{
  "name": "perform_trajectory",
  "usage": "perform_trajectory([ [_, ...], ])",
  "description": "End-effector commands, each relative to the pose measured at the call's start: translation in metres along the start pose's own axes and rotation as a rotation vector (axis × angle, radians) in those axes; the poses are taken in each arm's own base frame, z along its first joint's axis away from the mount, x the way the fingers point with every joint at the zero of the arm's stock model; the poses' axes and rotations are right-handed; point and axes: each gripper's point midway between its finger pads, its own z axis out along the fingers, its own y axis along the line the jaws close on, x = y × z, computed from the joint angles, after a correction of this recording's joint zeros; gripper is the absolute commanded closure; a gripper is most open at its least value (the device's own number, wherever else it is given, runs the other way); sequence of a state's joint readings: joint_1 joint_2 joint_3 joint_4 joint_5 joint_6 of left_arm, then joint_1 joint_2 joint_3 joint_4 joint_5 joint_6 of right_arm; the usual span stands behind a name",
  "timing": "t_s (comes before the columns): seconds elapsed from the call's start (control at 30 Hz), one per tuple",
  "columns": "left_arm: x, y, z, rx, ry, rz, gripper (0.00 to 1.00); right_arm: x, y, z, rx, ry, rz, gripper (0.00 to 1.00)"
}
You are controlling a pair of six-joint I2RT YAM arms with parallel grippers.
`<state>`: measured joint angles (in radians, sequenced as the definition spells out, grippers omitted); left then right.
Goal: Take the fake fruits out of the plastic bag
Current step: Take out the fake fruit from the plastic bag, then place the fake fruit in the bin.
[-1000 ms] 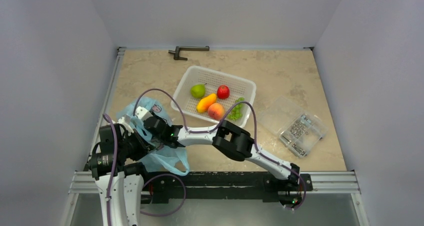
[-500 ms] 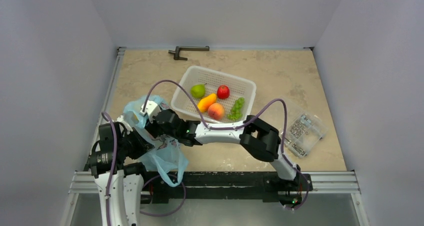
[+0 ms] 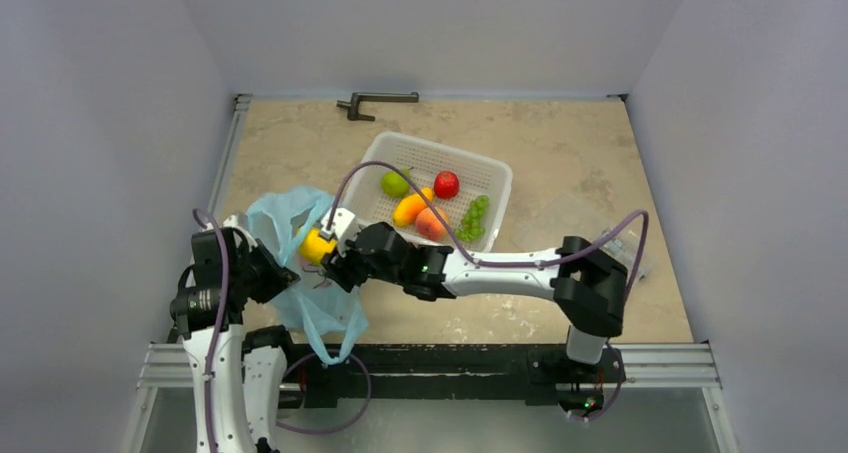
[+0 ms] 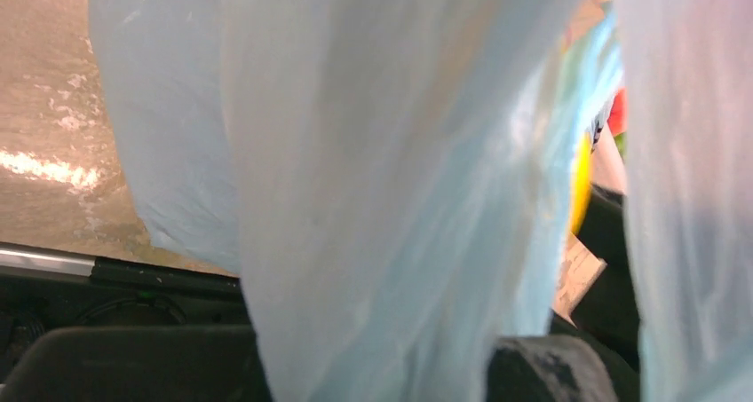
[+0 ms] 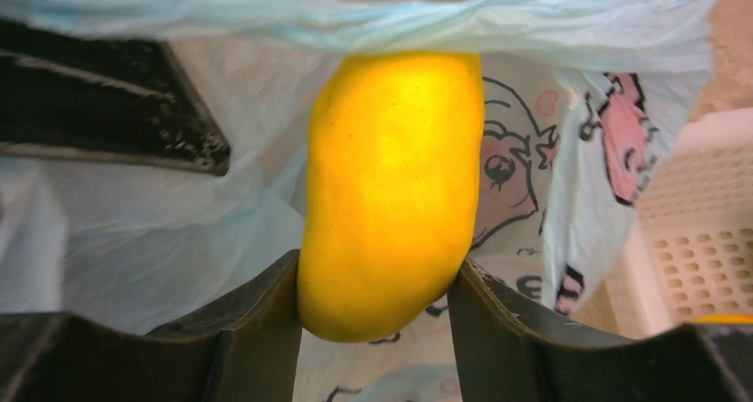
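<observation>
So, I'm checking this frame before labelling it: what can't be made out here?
Jaws of the left gripper: left wrist view, the plastic bag fills it; open or shut unclear.
What the bag still holds: every view, crinkled film hides it.
Far end of the yellow fruit: right wrist view, a bag fold crosses it.

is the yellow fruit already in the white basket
No, the right gripper holds the yellow fruit by the plastic bag, outside the white basket.
</observation>
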<state>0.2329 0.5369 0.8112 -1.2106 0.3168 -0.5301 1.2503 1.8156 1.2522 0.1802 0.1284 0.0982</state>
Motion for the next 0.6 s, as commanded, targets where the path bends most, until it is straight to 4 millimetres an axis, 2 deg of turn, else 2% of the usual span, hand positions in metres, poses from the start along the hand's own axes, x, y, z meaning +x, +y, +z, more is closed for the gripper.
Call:
perform_trajectory([
  [0.0, -0.035, -0.014, -0.004, 0.013, -0.108, 0.011, 1.00, -0.040, -0.005, -0.038, 0.013, -0.096, 0.035, 1.00],
  [0.2, -0.068, -0.008, -0.002, -0.064, -0.188, 0.036, 1.00, -0.056, -0.031, -0.079, 0.122, -0.137, 0.017, 1.00],
  [0.33, -0.090, 0.004, 0.002, -0.169, -0.212, 0.056, 1.00, -0.054, -0.051, -0.101, 0.204, -0.147, -0.002, 1.00],
  [0.43, -0.100, 0.003, 0.004, -0.190, -0.202, 0.073, 0.99, -0.050, -0.072, -0.116, 0.268, -0.154, 0.014, 1.00],
  [0.57, -0.102, -0.009, -0.001, -0.135, -0.209, 0.075, 0.70, -0.033, -0.107, -0.121, 0.316, -0.121, 0.077, 1.00],
])
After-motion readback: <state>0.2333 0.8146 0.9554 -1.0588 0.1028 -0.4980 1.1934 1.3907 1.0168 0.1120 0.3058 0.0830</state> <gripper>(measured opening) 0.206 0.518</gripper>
